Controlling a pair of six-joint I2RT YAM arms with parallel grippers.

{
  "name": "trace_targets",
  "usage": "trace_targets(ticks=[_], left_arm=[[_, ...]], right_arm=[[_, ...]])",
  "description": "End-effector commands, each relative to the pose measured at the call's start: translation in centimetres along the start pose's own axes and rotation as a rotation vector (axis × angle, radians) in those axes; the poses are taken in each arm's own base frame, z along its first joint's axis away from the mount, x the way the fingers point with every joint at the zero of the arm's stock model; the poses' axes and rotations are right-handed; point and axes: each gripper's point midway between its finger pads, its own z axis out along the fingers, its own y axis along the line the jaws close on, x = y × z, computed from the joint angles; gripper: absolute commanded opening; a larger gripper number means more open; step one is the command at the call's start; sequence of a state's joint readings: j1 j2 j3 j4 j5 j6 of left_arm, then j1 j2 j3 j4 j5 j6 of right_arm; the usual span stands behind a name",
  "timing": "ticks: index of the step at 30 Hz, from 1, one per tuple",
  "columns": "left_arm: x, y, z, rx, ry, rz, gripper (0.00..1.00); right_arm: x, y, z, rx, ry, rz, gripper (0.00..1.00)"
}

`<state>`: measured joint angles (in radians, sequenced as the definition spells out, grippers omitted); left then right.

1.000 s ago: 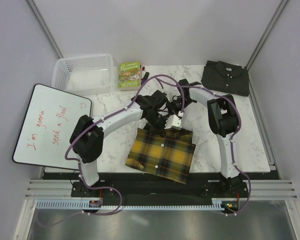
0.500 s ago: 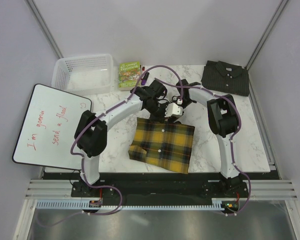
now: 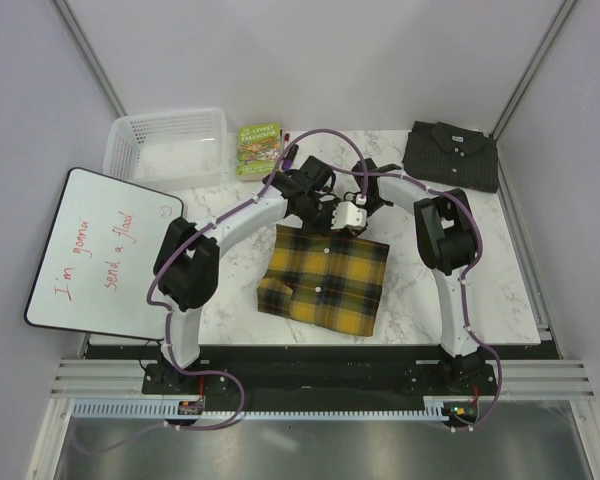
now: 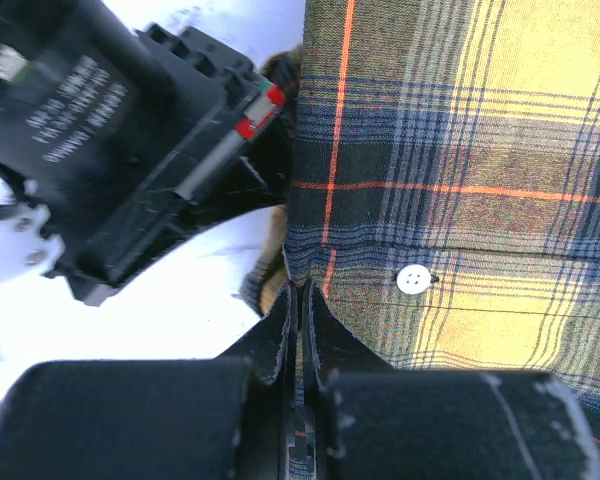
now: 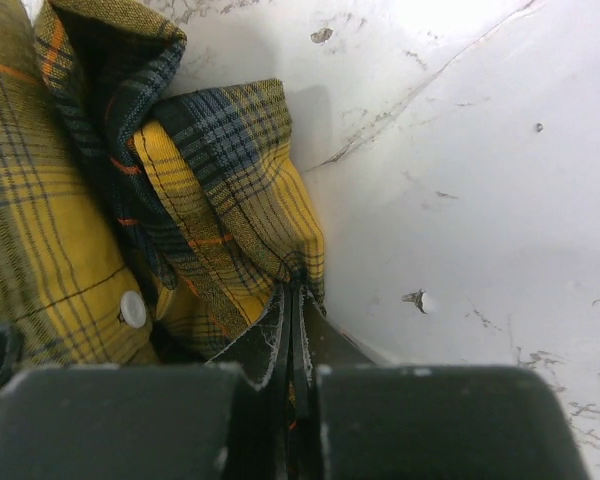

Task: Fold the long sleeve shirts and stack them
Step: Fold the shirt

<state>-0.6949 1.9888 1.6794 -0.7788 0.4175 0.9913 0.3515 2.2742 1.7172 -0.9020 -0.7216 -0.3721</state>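
I see the left gripper pinched tight on the plaid shirt at its 12 o'clock edge — cloth sits between the fingers. The shirt lies folded mid-table. Just beside, the right gripper clamps a bunched fold of plaid. The grey shirt rests folded at 2 o'clock — well apart.

I work in a robotics lab cell. Plain pale walls with bare metal struts box in the marble-look table. My arms are bolted to a black base plate at the bottom of the frame, a slotted cable duct runs under it, and a hand-lettered whiteboard sits at the left.
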Motion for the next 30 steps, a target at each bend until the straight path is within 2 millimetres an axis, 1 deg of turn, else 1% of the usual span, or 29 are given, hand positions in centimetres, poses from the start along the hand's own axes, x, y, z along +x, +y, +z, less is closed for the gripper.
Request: trace_targets(ticks=[1, 6, 8, 9, 11, 12, 14, 15, 17, 20, 21, 22, 23, 24, 25, 26, 27, 28, 29, 30], left_arm=[[-1.9, 3.8, -1.4, -0.120, -0.040, 0.112, 0.02], [-1.6, 3.9, -0.3, -0.111, -0.041, 0.089, 0.02], [-0.9, 4.0, 0.5, -0.111, -0.024, 0.082, 0.02], [-0.7, 4.4, 0.8, -0.126, -0.022, 0.087, 0.02], [0.3, 4.5, 1.6, -0.129, -0.003, 0.079, 0.02], [0.4, 5.0, 1.9, -0.151, -0.007, 0.082, 0.02], [1.0, 5.3, 2.5, -0.168, 0.006, 0.072, 0.02], [1.1, 5.9, 2.7, -0.190, 0.002, 0.072, 0.02], [1.7, 6.1, 3.2, -0.200, 0.017, 0.052, 0.02], [2.6, 6.8, 3.5, -0.236, 0.048, 0.016, 0.03], [3.2, 6.8, 3.6, -0.237, 0.061, 0.002, 0.03], [3.5, 7.2, 3.4, -0.257, 0.068, -0.012, 0.05], [3.6, 7.4, 3.3, -0.271, 0.071, -0.028, 0.14], [3.8, 8.0, 2.6, -0.293, 0.072, -0.045, 0.18], [3.9, 8.2, 2.2, -0.303, 0.065, -0.076, 0.24], [3.9, 8.4, 1.7, -0.314, 0.058, -0.097, 0.36], [3.7, 9.0, 0.3, -0.338, 0.043, -0.119, 0.39], [3.5, 8.9, -0.4, -0.339, 0.026, -0.151, 0.41], [3.6, 8.7, -1.1, -0.337, 0.021, -0.179, 0.46], [3.9, 8.9, -2.4, -0.349, 0.011, -0.214, 0.47]], right_arm=[[-0.4, 0.7, -0.4, 0.004, -0.005, -0.056, 0.00], [-0.7, 0.5, -0.4, 0.011, -0.008, -0.062, 0.00], [-0.7, 0.4, -0.4, 0.016, -0.005, -0.061, 0.00], [-0.9, 0.2, -0.4, 0.022, -0.009, -0.066, 0.00], [-1.0, -0.2, -0.3, 0.035, -0.004, -0.064, 0.00], [-1.4, -0.4, -0.3, 0.042, -0.012, -0.073, 0.00], [-1.6, -1.1, -0.2, 0.068, -0.009, -0.075, 0.00], [-2.2, -1.6, -0.2, 0.086, -0.015, -0.083, 0.00], [-2.7, -2.5, -0.2, 0.119, -0.016, -0.089, 0.00], [-4.4, -3.9, -0.2, 0.162, -0.039, -0.116, 0.00], [-5.3, -4.6, -0.3, 0.189, -0.053, -0.128, 0.00], [-5.8, -4.9, -0.4, 0.201, -0.060, -0.134, 0.00], [-6.4, -5.2, -0.5, 0.216, -0.070, -0.142, 0.00], [-7.4, -5.8, -0.9, 0.248, -0.090, -0.156, 0.00], [-8.0, -6.0, -1.2, 0.266, -0.101, -0.166, 0.00], [-8.8, -6.2, -1.7, 0.287, -0.117, -0.180, 0.00], [-10.1, -6.4, -2.6, 0.326, -0.147, -0.207, 0.00], [-10.9, -6.4, -3.3, 0.346, -0.166, -0.225, 0.05], [-12.3, -6.3, -4.5, 0.374, -0.199, -0.249, 0.11], [-13.3, -5.7, -6.0, 0.396, -0.230, -0.268, 0.22]])
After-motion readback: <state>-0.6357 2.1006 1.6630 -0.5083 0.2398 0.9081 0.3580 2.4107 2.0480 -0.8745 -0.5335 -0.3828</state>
